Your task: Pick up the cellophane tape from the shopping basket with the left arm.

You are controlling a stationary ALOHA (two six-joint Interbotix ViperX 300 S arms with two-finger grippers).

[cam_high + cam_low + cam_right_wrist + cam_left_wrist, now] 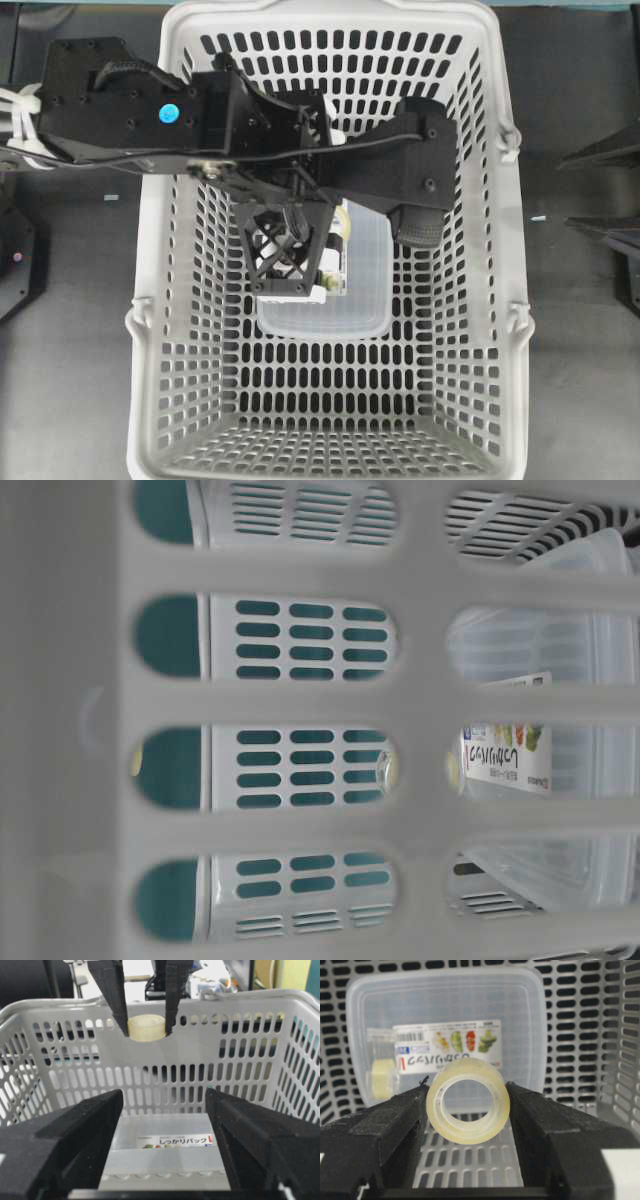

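The cellophane tape [469, 1133], a small pale-yellow ring, is clamped between the two black fingers of my left gripper [466, 1089]. In the right wrist view the tape [146, 1027] hangs in the downward-pointing left gripper [146, 1030], near the rim height of the shopping basket [240, 1060] and clear of its floor. In the overhead view the left arm reaches in from the left, and its lattice gripper [300, 285] is over the middle of the basket [140, 400]. My right gripper [164, 1095] is open and empty, and shows in its own view and at the right edge of the overhead view.
A clear rectangular plastic box [340, 310] with a printed label lies on the basket floor under the left gripper; it also shows in the left wrist view [445, 1005] and the right wrist view [160, 1125]. A faint yellow roll shape [382, 1077] shows at its left.
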